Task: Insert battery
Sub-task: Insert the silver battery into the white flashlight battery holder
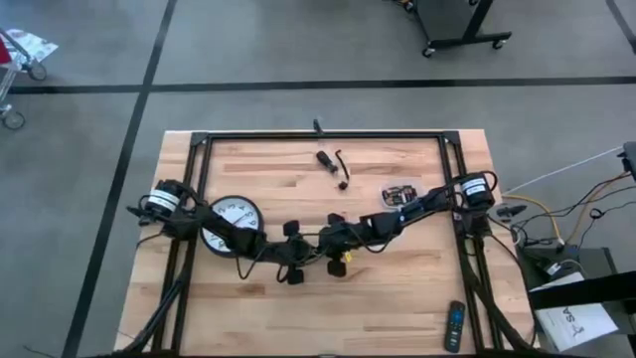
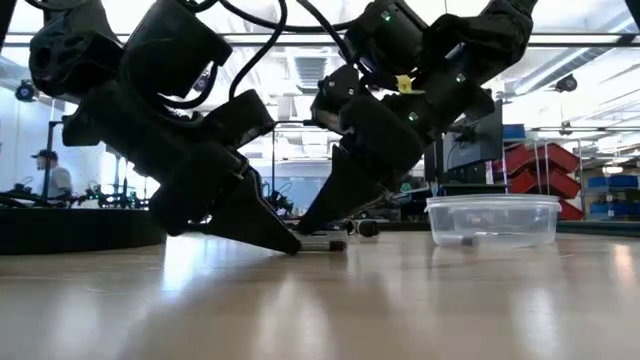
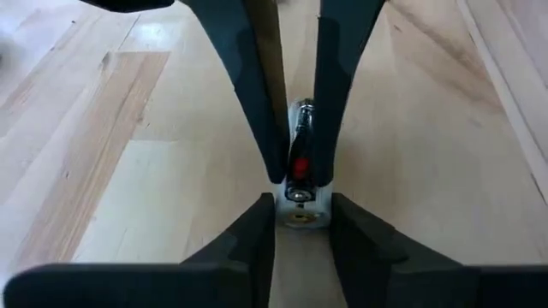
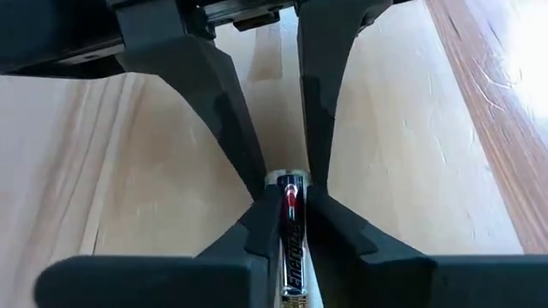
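Both grippers meet at the middle of the table, their fingertips low over the wood. My right gripper (image 4: 289, 201) (image 1: 325, 243) is shut on a black battery (image 4: 291, 244) with a red band. My left gripper (image 3: 300, 205) (image 1: 302, 251) is shut on a small white piece (image 3: 300, 214), which looks like a battery holder. The battery's far end (image 3: 297, 193) reaches into this white piece. In the low view the fingertips (image 2: 290, 243) of both arms slant down to the tabletop and hide most of both things. My left gripper pinches the white piece by its two sides (image 3: 278, 212) between its fingertips, coming slanting down from the table's left. The piece sits low at the tabletop; whether it rests on the wood I cannot tell. My right gripper pinches the battery's body (image 4: 289, 224) between its two fingers, which lie along the battery. It comes slanting down from the table's right. The battery's far end (image 4: 288, 181) points into the white piece between the left fingers.
A round white clock (image 1: 231, 221) lies under my left arm. A clear plastic container (image 1: 399, 195) (image 2: 492, 220) stands under my right arm. Small black parts (image 1: 331, 161) lie toward the far edge, and a remote (image 1: 453, 326) lies at the near right corner.
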Robot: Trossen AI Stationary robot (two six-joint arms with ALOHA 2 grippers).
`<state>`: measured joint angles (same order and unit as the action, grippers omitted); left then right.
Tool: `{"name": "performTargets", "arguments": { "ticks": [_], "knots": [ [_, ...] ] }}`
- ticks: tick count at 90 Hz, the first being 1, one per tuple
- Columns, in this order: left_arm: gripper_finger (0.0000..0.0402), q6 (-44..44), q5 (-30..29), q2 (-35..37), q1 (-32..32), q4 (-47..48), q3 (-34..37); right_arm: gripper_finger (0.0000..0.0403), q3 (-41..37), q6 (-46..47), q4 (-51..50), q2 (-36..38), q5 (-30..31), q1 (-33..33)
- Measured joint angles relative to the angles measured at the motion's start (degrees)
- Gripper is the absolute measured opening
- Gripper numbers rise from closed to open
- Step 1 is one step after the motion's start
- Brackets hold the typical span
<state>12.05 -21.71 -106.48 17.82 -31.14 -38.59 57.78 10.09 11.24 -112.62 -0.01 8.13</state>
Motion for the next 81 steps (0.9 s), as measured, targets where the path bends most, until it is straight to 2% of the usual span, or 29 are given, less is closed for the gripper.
{"name": "performTargets", "arguments": {
  "ticks": [23, 56, 81],
  "knots": [
    [0.0084, 0.0, 0.0, 0.0, 0.0, -0.1, 0.0, 0.0080, 0.8, -1.7, -0.8, -0.2, 0.0, 0.1],
    [0.0076, 0.0, -0.2, 0.0, 0.0, -0.2, 0.1, 0.0083, 0.9, -3.3, -1.6, 1.3, -0.2, 0.2],
    [0.0076, 0.0, -0.3, 0.0, 0.0, -0.2, 0.1, 0.0100, 0.9, -3.4, 0.1, 2.2, -0.1, 0.3]
  ]
}}
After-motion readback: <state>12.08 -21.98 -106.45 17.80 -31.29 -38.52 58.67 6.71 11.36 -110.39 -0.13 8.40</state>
